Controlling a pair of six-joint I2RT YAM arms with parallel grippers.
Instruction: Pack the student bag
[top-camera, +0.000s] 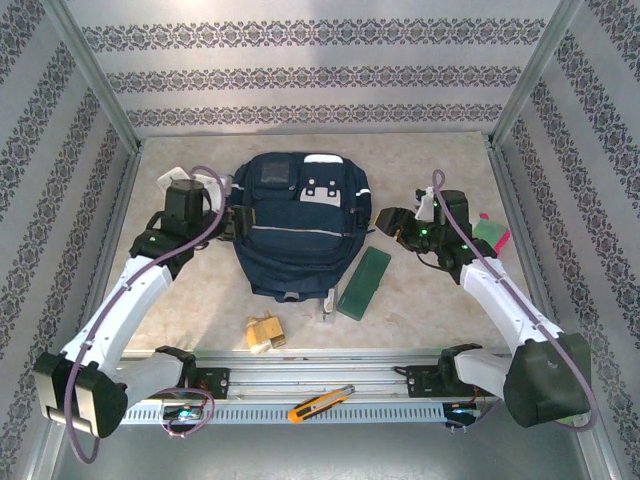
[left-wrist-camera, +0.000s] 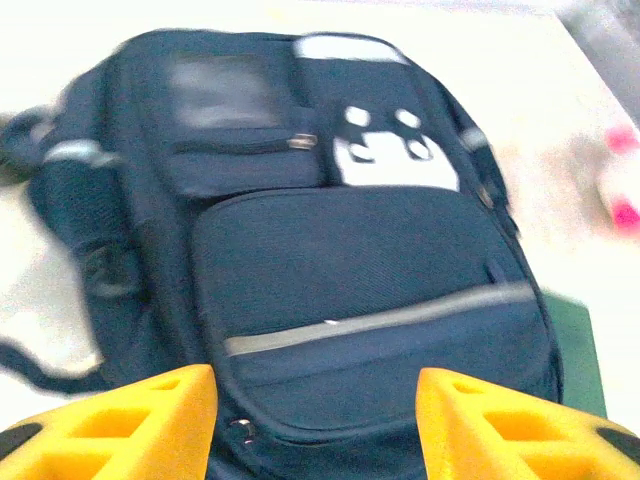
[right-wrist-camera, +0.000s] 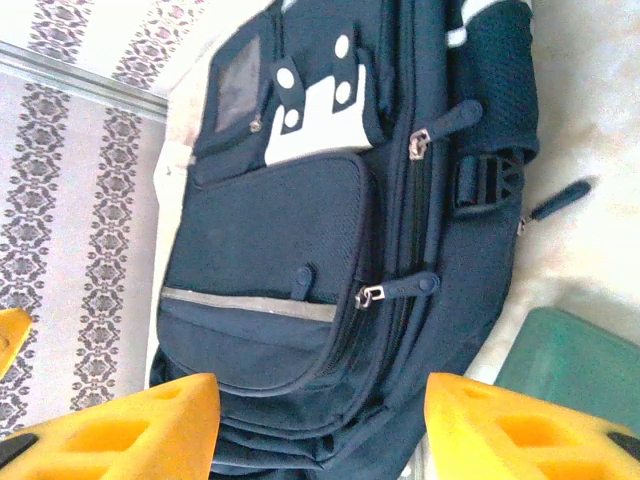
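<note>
The student bag (top-camera: 295, 225), a dark navy backpack with a grey-white patch near its top and a thin light stripe across the front pocket, lies flat in the middle of the table. My left gripper (top-camera: 230, 217) hovers at its left side, jaws open, nothing between them. In the left wrist view the bag (left-wrist-camera: 350, 270) lies beyond the spread yellow fingers (left-wrist-camera: 150, 420). My right gripper (top-camera: 388, 222) is at the bag's right side, also open and empty. The right wrist view shows the bag (right-wrist-camera: 300, 230) with its zip pulls (right-wrist-camera: 398, 290) on the side.
A green flat case (top-camera: 363, 283) lies right of the bag's lower end, with a small grey item (top-camera: 328, 305) beside it. A tan block (top-camera: 265, 332) sits near the front. An orange box cutter (top-camera: 320, 403) rests on the rail. Pink items (top-camera: 492, 233) lie far right, a white object (top-camera: 190, 178) far left.
</note>
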